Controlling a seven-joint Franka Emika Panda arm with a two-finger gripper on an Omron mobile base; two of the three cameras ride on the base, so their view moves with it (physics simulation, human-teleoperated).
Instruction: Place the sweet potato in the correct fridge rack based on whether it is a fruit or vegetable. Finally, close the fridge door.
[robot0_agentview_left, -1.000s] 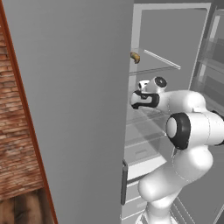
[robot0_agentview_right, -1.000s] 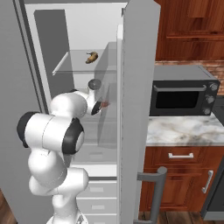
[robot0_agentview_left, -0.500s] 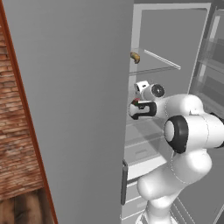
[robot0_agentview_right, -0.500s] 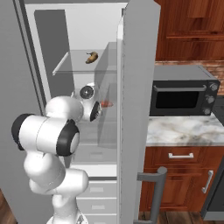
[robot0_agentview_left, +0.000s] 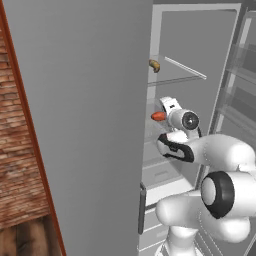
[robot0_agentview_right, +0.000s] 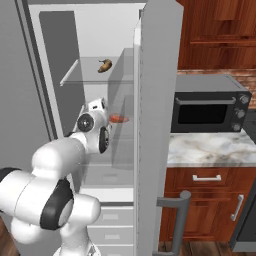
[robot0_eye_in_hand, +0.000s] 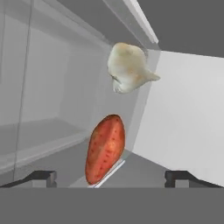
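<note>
Spreading our gripper (robot0_eye_in_hand: 109, 177) wide, we see the sweet potato (robot0_eye_in_hand: 105, 148) between the tips, long axis pointing away.

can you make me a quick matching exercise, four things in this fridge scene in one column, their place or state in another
Things:
1. sweet potato
2. white bulb
3. yellowish-brown curved item
4. hand

Place or state:
A. on the top glass shelf
B. open, holding nothing
C. lying on the second shelf, just past the fingertips
D. beyond the orange tuber in the hand view

Pairs: 1-C, 2-D, 3-A, 4-B
</note>
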